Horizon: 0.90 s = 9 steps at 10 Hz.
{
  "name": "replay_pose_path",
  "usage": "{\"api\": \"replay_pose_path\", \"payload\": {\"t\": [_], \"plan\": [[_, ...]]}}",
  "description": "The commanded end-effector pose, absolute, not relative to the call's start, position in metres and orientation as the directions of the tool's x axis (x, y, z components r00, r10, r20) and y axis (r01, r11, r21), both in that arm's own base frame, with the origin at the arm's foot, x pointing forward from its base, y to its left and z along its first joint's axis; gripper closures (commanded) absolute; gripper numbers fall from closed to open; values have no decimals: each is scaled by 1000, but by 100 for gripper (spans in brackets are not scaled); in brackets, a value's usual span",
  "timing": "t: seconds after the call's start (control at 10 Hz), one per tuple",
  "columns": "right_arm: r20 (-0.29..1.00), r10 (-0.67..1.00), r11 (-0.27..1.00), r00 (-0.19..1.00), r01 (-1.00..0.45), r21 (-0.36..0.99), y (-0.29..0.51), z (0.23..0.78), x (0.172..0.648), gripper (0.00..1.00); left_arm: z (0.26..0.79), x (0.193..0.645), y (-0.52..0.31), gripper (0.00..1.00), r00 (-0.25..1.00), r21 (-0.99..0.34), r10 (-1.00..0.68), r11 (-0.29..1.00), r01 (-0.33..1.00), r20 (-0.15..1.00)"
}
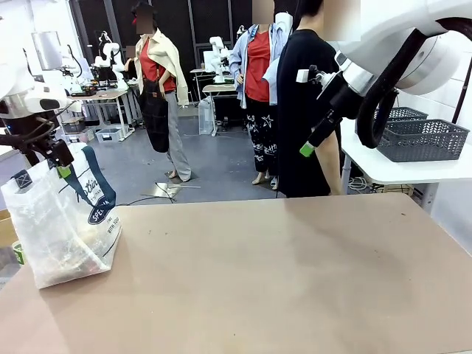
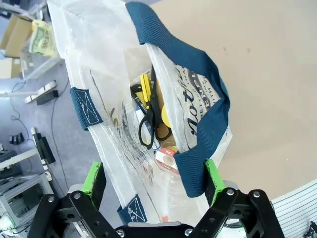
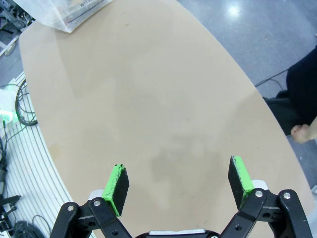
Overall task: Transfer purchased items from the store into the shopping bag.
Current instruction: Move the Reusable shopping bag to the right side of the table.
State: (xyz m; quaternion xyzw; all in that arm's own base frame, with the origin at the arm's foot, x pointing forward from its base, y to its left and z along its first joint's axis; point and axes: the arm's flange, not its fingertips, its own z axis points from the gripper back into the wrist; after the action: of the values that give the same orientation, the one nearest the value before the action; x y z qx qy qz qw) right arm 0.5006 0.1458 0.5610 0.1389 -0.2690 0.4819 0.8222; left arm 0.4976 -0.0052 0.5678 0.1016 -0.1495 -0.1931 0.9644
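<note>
In the front view, the shopping bag [image 1: 63,221] is sitting at the table's [image 1: 280,273] left edge, the left gripper [image 1: 59,164] hovering at its top. In the left wrist view, spread jaws are straddling the bag's mouth, scissors [image 2: 151,116] lying inside. In the right wrist view, the right gripper [image 3: 178,183] is hanging wide open over bare table, the bag far off.

- We see the right arm [image 1: 413,55] as glossy white rounded shells, with a thick black cable looping beside its wrist and a silver ring at the joint.
- Our right gripper [image 3: 178,186] is black, with bright green pads [image 3: 117,186] and silver screws on its linkages.
- The left gripper [image 2: 151,186] matches: black linkage, green pads, round silver screw heads.
- Across the table, the person [image 1: 306,110] wears a loose black garment.
</note>
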Motion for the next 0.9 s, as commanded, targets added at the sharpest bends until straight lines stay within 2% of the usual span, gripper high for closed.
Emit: {"api": "replay_pose_path", "payload": {"t": [0.0, 0.3, 0.5, 0.7, 0.8], "plan": [[569, 718, 505, 402, -862, -28, 146, 560, 500, 0, 583, 491, -17, 0, 830, 238, -471, 879, 414, 298], [569, 718, 505, 402, -862, -28, 146, 560, 500, 0, 618, 492, -48, 0, 714, 143, -611, 785, 603, 342], [569, 718, 505, 402, -862, -28, 146, 560, 500, 0, 620, 505, -68, 0, 580, 16, -720, 632, 775, 381], [569, 718, 505, 402, -862, -28, 146, 560, 500, 0, 613, 517, -96, 0, 412, -31, -796, 445, 895, 443], [569, 718, 505, 402, -862, -28, 146, 560, 500, 0, 608, 520, -112, 0, 338, -14, -808, 379, 925, 483]]}}
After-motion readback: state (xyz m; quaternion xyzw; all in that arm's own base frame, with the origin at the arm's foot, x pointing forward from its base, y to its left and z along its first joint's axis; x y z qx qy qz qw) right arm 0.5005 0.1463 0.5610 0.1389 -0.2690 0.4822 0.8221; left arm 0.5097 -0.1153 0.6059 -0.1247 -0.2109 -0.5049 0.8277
